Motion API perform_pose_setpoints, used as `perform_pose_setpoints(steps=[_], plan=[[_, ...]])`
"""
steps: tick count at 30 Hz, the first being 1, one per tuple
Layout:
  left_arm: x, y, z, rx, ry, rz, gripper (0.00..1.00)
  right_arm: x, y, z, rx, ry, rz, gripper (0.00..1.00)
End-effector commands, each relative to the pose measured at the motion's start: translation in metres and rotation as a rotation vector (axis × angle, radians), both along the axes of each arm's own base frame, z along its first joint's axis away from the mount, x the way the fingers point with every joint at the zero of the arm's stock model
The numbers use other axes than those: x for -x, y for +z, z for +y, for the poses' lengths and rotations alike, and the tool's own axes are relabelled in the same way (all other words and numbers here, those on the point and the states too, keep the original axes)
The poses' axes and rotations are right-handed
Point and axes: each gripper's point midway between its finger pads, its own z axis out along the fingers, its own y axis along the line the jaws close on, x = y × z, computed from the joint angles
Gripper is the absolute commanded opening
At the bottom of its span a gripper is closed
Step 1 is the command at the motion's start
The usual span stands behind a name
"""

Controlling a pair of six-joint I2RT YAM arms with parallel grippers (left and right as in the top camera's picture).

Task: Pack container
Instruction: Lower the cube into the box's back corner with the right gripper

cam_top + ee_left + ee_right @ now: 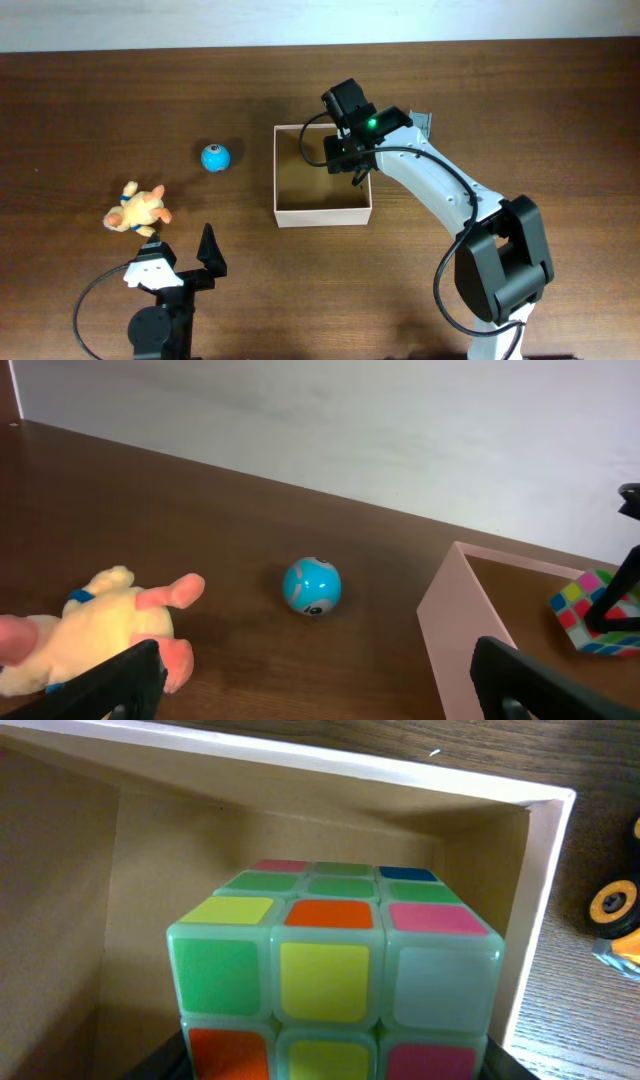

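Observation:
The container [322, 212] is a square shallow box with white walls and a tan inside, at the table's middle. It also shows in the left wrist view [455, 615] and the right wrist view [300, 765]. My right gripper [350, 152] is over its right half, shut on a multicoloured puzzle cube [330, 960], which also shows in the left wrist view [588, 610]. The cube is inside the box walls. My left gripper [182, 255] is open and empty near the front left. It also shows in the left wrist view [315, 682].
A yellow plush toy [138, 208] lies just beyond my left gripper, also in the left wrist view [95, 625]. A blue ball [215, 157] sits left of the box, also in the left wrist view [311, 585]. A toy vehicle with a yellow wheel [615, 915] lies outside the box's right wall.

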Motion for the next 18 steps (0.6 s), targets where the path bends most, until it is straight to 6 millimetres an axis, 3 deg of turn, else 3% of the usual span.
perform_pose_setpoints(steps=[1, 18], plan=[[0.0000, -0.0003, -0.0009, -0.015, -0.008, -0.005, 0.99, 0.0009, -0.0020, 0.0005, -0.003, -0.010, 0.004, 0.44], [0.0000, -0.0003, -0.0009, -0.015, -0.008, -0.005, 0.99, -0.0043, 0.0004, 0.0033, -0.015, -0.011, -0.019, 0.45]])
